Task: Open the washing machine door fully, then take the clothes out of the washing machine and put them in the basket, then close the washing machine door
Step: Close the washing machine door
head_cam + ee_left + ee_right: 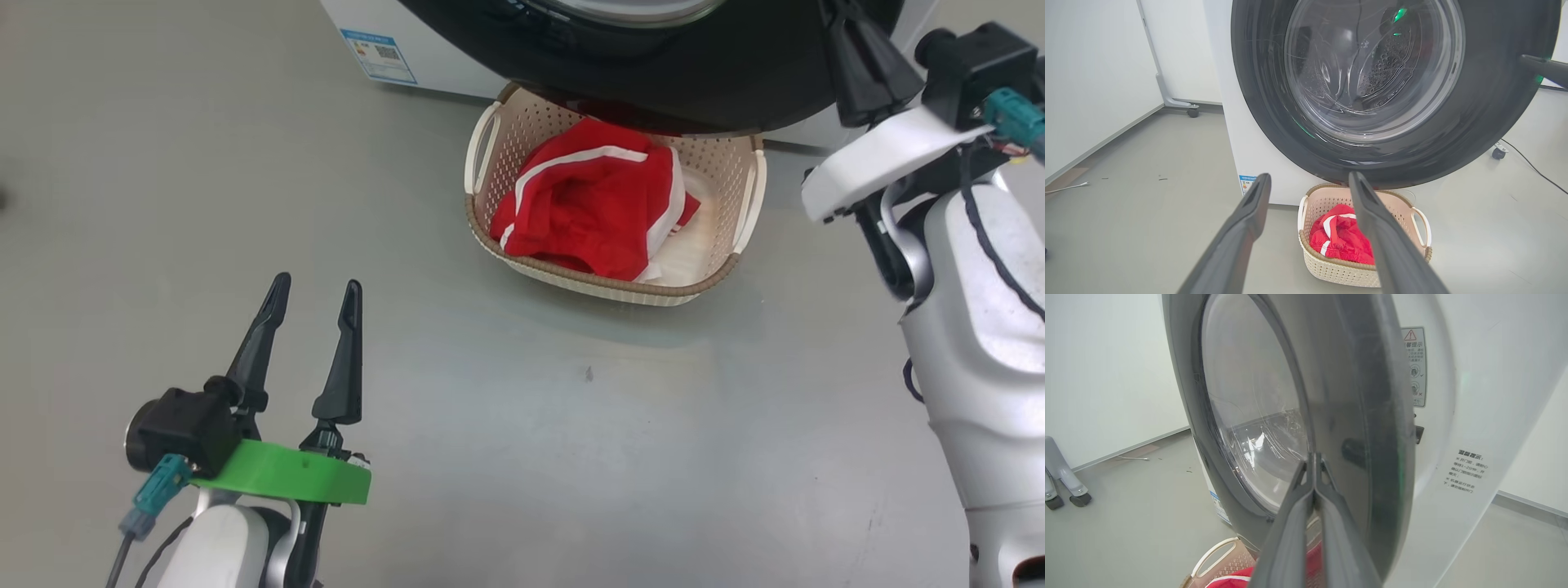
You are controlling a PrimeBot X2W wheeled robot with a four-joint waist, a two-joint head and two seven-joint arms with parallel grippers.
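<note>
Red clothes (592, 208) with white stripes lie in the cream, perforated basket (608, 289) with its brown woven rim. Behind the basket, the white washing machine (1249, 139) has a glossy black-rimmed door (1494, 102) and a small blue label (380, 55).

The small cream rectangular plastic basket (604, 284) stands on the grey floor (571, 425) just in front of the big white boxy washing machine (367, 15). Its far edge lies beneath the lower rim of the large round black-rimmed glass washing machine door (694, 82). The soft red-and-white clothes (596, 204) lie in the basket, bunched toward its left side. A small blue label (380, 55) sits on the machine's front, left of the basket. The left end effector (317, 286) hangs over the floor, left of the basket and nearer the robot, well apart from it. The right end effector (1314, 457) is at the right part of the door's outer face, above the basket.
</note>
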